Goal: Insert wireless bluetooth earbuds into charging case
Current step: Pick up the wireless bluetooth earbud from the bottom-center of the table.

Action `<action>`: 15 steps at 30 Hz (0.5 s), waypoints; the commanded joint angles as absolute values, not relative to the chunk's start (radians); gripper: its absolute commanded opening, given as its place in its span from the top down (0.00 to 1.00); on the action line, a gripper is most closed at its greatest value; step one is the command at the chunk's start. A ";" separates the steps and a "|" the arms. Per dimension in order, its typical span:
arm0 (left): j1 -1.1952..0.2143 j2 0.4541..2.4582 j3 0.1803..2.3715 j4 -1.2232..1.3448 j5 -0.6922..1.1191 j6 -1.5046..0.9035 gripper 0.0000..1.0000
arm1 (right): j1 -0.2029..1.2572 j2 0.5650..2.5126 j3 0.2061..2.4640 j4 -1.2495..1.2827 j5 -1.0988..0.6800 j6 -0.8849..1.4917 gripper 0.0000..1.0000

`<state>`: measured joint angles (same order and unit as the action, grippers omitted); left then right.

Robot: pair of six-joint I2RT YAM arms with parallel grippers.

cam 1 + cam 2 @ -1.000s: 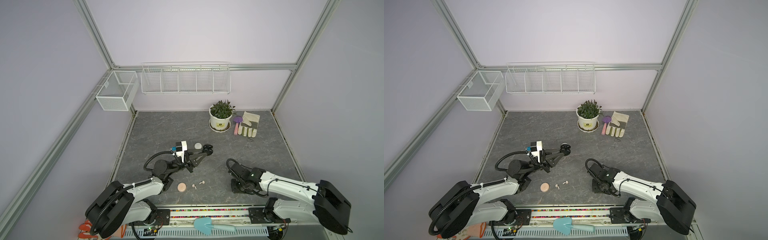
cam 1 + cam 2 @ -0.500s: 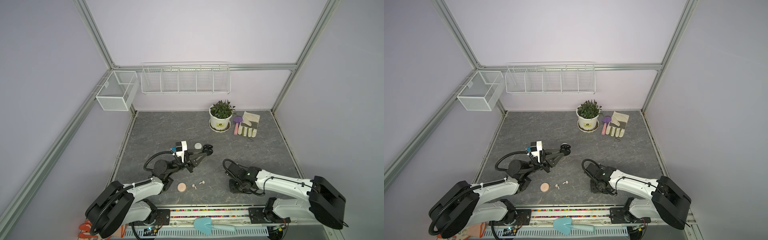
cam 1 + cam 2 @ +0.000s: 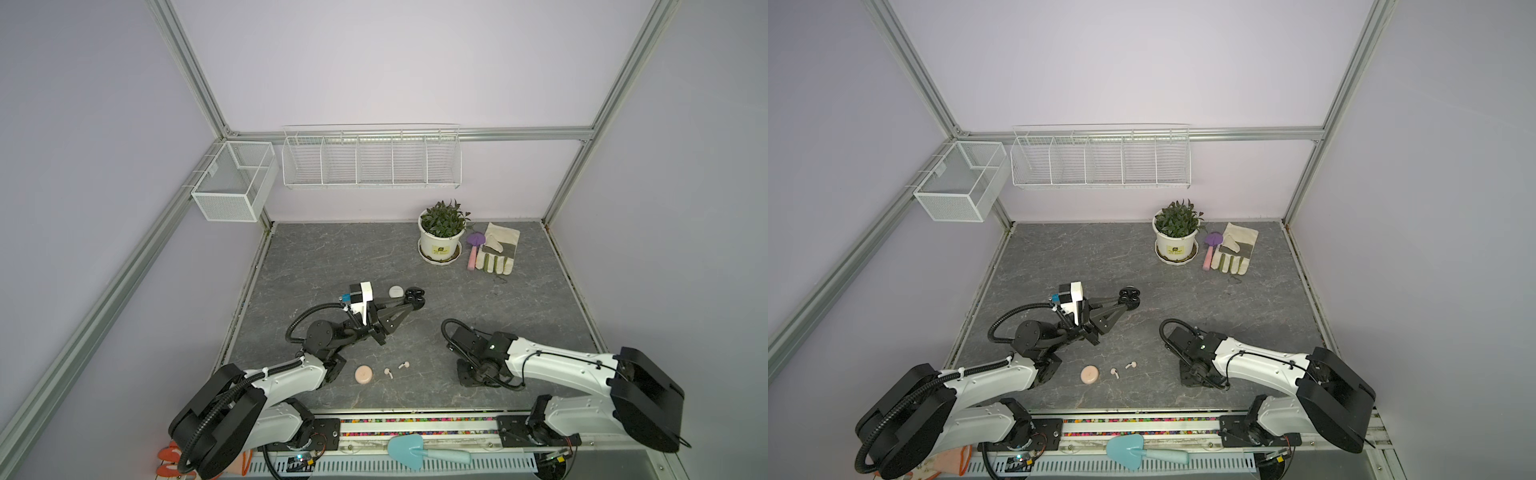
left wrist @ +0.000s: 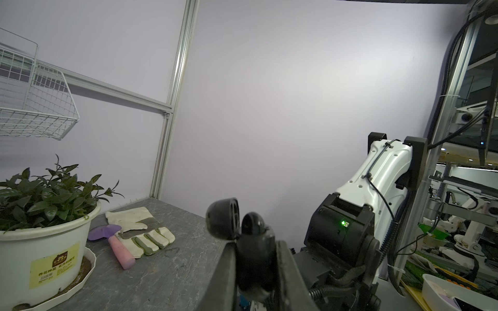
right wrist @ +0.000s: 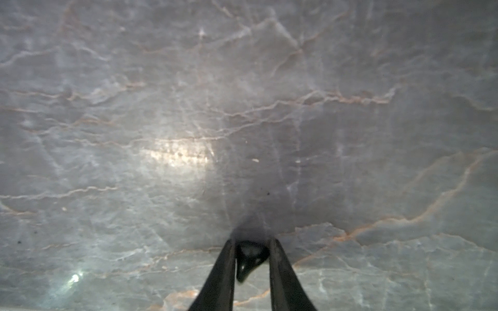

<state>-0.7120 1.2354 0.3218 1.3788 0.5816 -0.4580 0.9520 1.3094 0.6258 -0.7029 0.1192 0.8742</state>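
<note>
The right gripper (image 5: 252, 243) is pinched on a black earbud (image 5: 250, 258), which touches both fingers, with the tips down at the grey marble table (image 5: 188, 107). In both top views this claw is hidden under its own wrist, front right of the table. The left gripper (image 4: 256, 243) is clamped on the black charging case (image 4: 253, 226), whose lid (image 4: 222, 220) is swung open. In a top view the case (image 3: 415, 296) sits mid-table, just beside a white puck (image 3: 395, 291). Between the two arms, near the front edge, lie two pale pink earbuds (image 3: 388, 372), apart from each other, with a pink puck (image 3: 363, 374) just beside them, closed. Can't tell if any bud is seated in the black case. At the back right corner are a potted plant (image 3: 441, 245), a purple trowel (image 3: 473, 249) and a glove (image 3: 496, 253), all well apart from both claws.
</note>
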 commanded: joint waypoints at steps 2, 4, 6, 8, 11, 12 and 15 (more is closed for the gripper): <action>-0.713 1.218 0.308 1.416 0.573 -0.439 1.00 | 0.960 1.325 0.640 -0.732 0.133 0.880 0.75; -0.713 1.215 0.307 1.416 0.571 -0.438 1.00 | 0.960 1.327 0.641 -0.732 0.136 0.879 0.76; -0.713 1.213 0.305 1.416 0.572 -0.437 1.00 | 0.960 1.331 0.644 -0.733 0.136 0.879 0.76; -0.713 1.211 0.305 1.416 0.572 -0.437 1.00 | 0.960 1.333 0.642 -0.733 0.137 0.879 0.77; -0.713 1.211 0.305 1.416 0.572 -0.439 1.00 | 0.961 1.333 0.642 -0.736 0.143 0.879 0.77; -0.713 1.211 0.307 1.416 0.574 -0.441 1.00 | 0.960 1.332 0.644 -0.738 0.145 0.877 0.77; -0.713 1.213 0.308 1.416 0.573 -0.442 1.00 | 0.961 1.331 0.647 -0.748 0.152 0.876 0.77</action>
<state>-0.7120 1.2263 0.3206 1.3792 0.5758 -0.4572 0.9539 1.3205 0.6342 -0.7113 0.1303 0.8742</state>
